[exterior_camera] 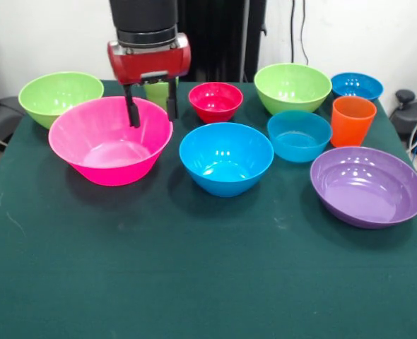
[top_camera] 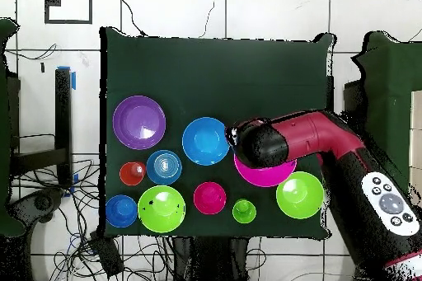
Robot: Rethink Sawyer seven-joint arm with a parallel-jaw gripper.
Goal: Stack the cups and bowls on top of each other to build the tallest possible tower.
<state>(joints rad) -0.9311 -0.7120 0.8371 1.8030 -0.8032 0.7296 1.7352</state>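
My gripper (exterior_camera: 153,119) hangs open over the large pink bowl (exterior_camera: 111,141), empty, its fingers (exterior_camera: 133,113) near the bowl's right rim. A light green cup (exterior_camera: 157,92) stands behind it, seen between the fingers but apart from them. Across the table sit a big blue bowl (exterior_camera: 226,157), a mid blue bowl (exterior_camera: 299,134), a small blue bowl (exterior_camera: 356,85), a small red bowl (exterior_camera: 215,101), two light green bowls (exterior_camera: 60,95) (exterior_camera: 292,86), a shallow purple bowl (exterior_camera: 367,185) and an orange cup (exterior_camera: 352,120). In the overhead view the arm (top_camera: 313,133) covers most of the pink bowl (top_camera: 268,175).
All pieces stand apart on a dark green cloth (exterior_camera: 194,282), none nested. The cloth's front part holds nothing. Cables (top_camera: 49,203) and dark gear lie off the table's sides.
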